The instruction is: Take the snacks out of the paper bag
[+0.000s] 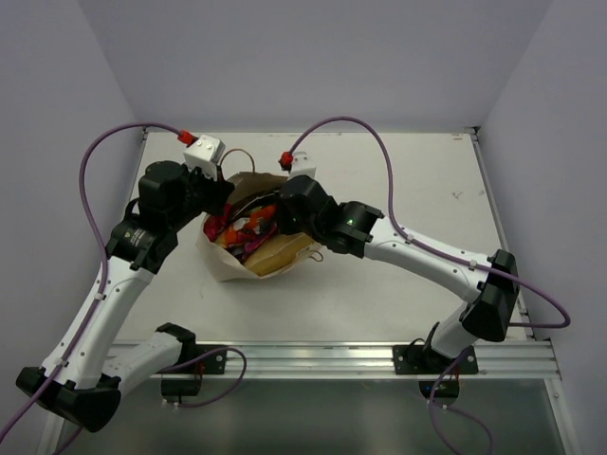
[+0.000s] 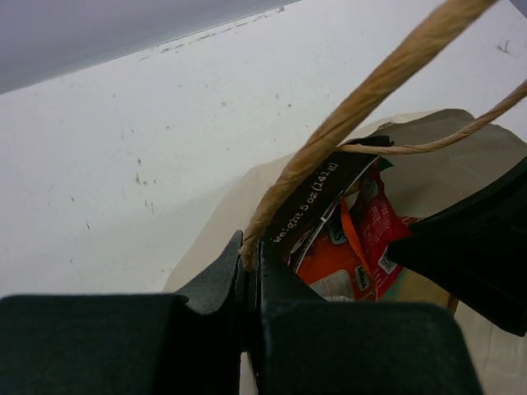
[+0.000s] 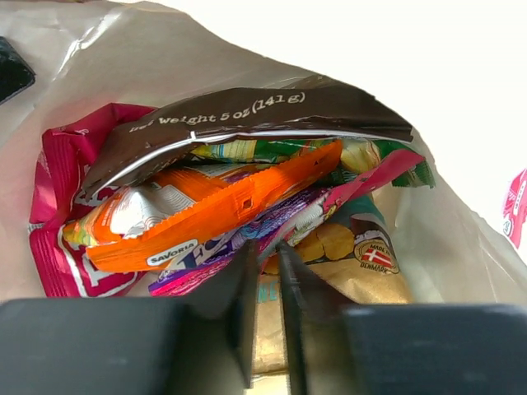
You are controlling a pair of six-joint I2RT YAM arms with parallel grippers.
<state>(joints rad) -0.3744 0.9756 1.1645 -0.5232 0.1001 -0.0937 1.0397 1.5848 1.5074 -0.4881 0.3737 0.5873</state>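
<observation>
The paper bag [image 1: 275,258] lies at the table's middle with its mouth open. My left gripper [image 2: 249,255] is shut on its twisted-cord handle [image 2: 362,90] and holds it up at the bag's left side [image 1: 220,194]. My right gripper [image 3: 265,251] is inside the bag mouth, its jaws closed to a narrow gap on the edge of a pink packet [image 3: 214,255]. Above it lie the orange packet [image 3: 206,214], the dark brown packet [image 3: 247,119] and a green one [image 3: 247,150]. A magenta packet [image 3: 58,181] is at the left. A tan-yellow chip bag [image 3: 346,255] lies beneath.
The bag's paper wall [image 3: 123,58] surrounds the packets on three sides. A bit of a pink packet [image 3: 517,206] shows outside the bag at the right edge. White table [image 1: 408,180] spreads to the right and behind; walls close the back and sides.
</observation>
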